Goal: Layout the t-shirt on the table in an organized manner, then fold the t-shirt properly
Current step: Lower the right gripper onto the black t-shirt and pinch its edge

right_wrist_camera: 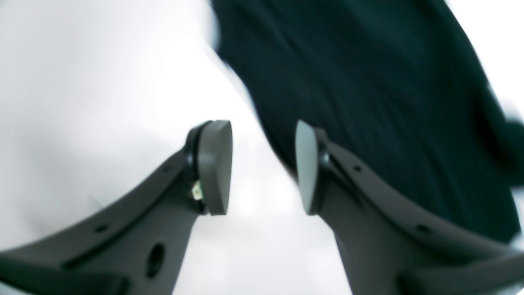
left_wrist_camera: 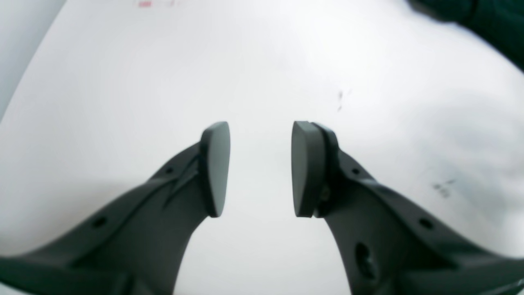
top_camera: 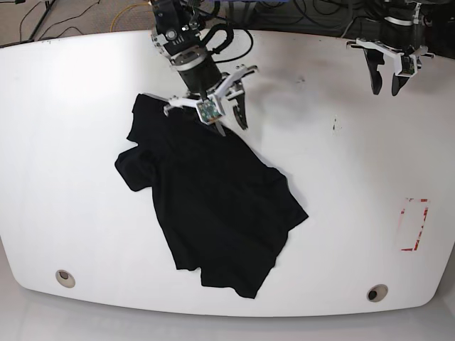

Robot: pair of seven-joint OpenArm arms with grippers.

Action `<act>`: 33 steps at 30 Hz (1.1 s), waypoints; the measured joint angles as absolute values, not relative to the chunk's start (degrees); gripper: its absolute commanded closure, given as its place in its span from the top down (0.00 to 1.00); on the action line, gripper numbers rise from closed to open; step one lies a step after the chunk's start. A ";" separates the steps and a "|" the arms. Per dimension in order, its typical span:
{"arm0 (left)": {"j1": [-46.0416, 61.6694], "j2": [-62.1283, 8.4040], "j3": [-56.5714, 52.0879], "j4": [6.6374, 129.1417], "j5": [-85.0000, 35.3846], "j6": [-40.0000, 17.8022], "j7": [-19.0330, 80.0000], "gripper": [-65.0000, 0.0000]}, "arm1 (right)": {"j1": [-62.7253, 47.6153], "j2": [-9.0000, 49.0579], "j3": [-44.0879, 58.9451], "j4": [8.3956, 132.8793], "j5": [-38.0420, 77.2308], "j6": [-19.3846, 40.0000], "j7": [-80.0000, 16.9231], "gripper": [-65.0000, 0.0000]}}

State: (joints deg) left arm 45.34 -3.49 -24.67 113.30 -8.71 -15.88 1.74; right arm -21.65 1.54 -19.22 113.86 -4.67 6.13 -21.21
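Note:
The black t-shirt (top_camera: pixel 213 206) lies crumpled and slanted on the white table (top_camera: pixel 341 177), left of centre. My right gripper (top_camera: pixel 232 128) hovers at the shirt's far edge, near its upper corner. In the right wrist view this gripper (right_wrist_camera: pixel 264 168) is open with only table between its pads, and the dark t-shirt (right_wrist_camera: pixel 368 102) runs behind the right finger. My left gripper (top_camera: pixel 386 91) hangs over bare table at the far right. It is also open and empty (left_wrist_camera: pixel 260 168), with a corner of the t-shirt (left_wrist_camera: pixel 483 20) at the top right.
A red-outlined rectangle mark (top_camera: pixel 414 225) sits near the table's right edge. Two metal-ringed holes (top_camera: pixel 65 278) (top_camera: pixel 377 293) lie along the front edge. Small dark specks (left_wrist_camera: pixel 442 189) dot the surface by the left gripper. Cables run behind the table's far edge.

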 measured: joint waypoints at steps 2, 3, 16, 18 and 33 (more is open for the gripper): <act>44.10 -3.31 -24.56 113.25 -8.67 -15.90 1.93 0.36 | -17.93 1.63 -20.51 112.75 -4.71 6.15 -23.44 0.47; 43.42 -3.38 -24.58 113.23 -8.67 -15.90 2.04 0.36 | -16.12 1.67 -21.39 111.68 -4.73 6.09 -26.37 0.49; 43.13 -3.46 -24.84 113.27 -8.69 -15.84 1.89 0.37 | -0.73 1.61 -24.45 97.19 -4.73 6.31 -29.65 0.78; 43.16 -3.49 -24.86 113.27 -8.69 -15.79 1.87 0.37 | 0.82 1.69 -24.40 95.02 -4.73 7.68 -29.93 0.77; 43.33 -3.38 -25.02 113.21 -8.67 -15.68 1.91 0.37 | 9.02 -0.58 -24.29 81.25 -4.71 16.51 -29.10 0.77</act>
